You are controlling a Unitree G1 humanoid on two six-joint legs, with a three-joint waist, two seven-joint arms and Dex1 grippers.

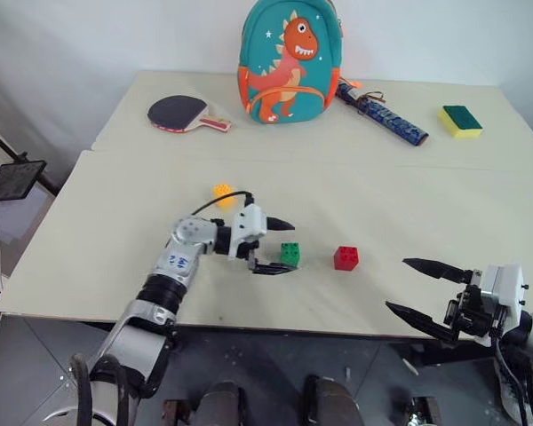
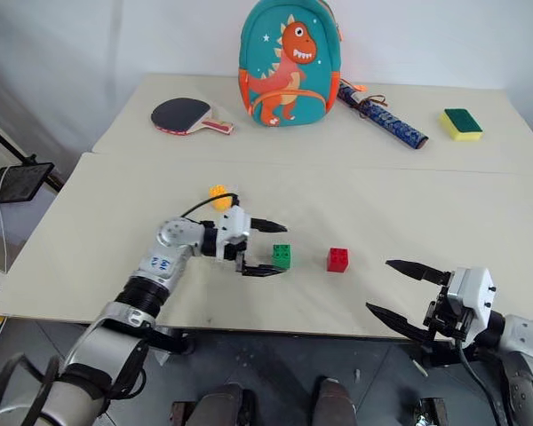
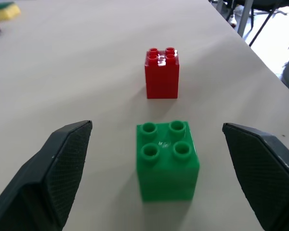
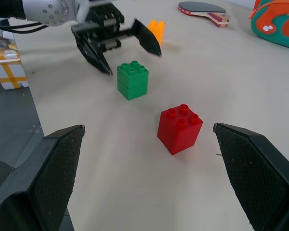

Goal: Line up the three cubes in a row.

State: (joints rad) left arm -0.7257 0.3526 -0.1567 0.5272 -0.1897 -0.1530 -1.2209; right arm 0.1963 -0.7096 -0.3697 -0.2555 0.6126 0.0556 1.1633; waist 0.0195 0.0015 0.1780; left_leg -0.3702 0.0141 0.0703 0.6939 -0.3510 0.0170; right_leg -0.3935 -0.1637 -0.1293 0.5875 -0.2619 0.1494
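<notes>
Three cubes stand on the beige table (image 1: pixel 115 257). The green cube (image 1: pixel 290 255) and the red cube (image 1: pixel 346 257) stand side by side near the front, a small gap between them. The orange-yellow cube (image 1: pixel 222 193) sits farther back and to the left. My left gripper (image 1: pixel 279 247) is open and points right, with its fingertips flanking the green cube's left side without gripping it; the left wrist view shows the green cube (image 3: pixel 167 159) between the fingers and the red cube (image 3: pixel 162 73) beyond. My right gripper (image 1: pixel 400 284) hangs open and empty at the table's front right edge.
At the back stand a teal dinosaur backpack (image 1: pixel 289 62), a table-tennis paddle (image 1: pixel 182 113), a blue patterned tube (image 1: pixel 384 113) and a yellow sponge with a green top (image 1: pixel 460 121). A dark tablet (image 1: pixel 13 179) on a stand sits off the table's left edge.
</notes>
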